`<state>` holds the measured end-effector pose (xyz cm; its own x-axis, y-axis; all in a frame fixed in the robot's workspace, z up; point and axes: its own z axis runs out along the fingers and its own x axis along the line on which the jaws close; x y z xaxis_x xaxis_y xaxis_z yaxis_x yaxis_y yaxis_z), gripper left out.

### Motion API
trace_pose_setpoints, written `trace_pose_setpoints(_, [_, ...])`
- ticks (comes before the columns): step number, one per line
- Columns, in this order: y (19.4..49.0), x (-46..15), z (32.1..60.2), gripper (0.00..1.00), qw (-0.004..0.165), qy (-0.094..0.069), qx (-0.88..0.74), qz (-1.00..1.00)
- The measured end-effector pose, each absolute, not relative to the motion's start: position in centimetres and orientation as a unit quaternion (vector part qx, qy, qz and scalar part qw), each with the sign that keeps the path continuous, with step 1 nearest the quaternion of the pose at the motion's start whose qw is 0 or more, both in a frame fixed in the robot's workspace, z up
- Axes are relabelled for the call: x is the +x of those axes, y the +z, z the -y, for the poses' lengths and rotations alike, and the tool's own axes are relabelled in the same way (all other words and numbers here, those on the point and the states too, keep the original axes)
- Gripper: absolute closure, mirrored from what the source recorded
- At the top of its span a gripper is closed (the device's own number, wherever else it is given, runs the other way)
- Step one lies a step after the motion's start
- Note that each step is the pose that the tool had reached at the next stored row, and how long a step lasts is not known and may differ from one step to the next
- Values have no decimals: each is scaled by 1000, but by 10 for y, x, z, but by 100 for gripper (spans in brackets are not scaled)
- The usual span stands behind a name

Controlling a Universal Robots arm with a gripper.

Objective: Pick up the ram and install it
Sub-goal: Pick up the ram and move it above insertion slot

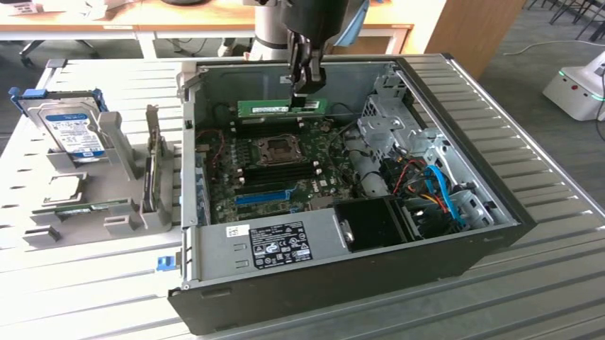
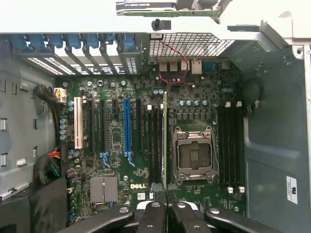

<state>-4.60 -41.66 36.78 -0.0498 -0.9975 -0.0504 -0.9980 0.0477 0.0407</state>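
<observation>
We see a pale slatted metal table (image 1: 529,142) with a big black desktop PC case (image 1: 312,283) lying open on its side. Inside sits the dark green motherboard (image 1: 321,180).

The arm's black gripper (image 1: 304,95) hangs over the far end of the board, clamped on the ram (image 1: 269,107), a long thin green circuit-board stick. The stick is level and looks raised above the board, not seated. In the wrist view the ram (image 2: 165,141) shows edge-on between the black fingertips (image 2: 155,208). It runs parallel to the 4 black memory slots (image 2: 154,141), at their edge next to the silver CPU socket (image 2: 193,155).

To do this step well, we'd say the stick must sit square over 1 slot, w/ no twist. Its notch must match the slot key and the end latches must be open. We can't confirm notch or latches here.

Writing: white "DELL" (image 2: 131,186) on the board. The white sticker (image 1: 283,244) on the case's grey panel is too small to read, and so is the ram's label.
</observation>
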Motion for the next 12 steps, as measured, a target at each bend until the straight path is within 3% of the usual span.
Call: trace_pose_setpoints(12, [363,-46,417,88,4,32,-693,-720])
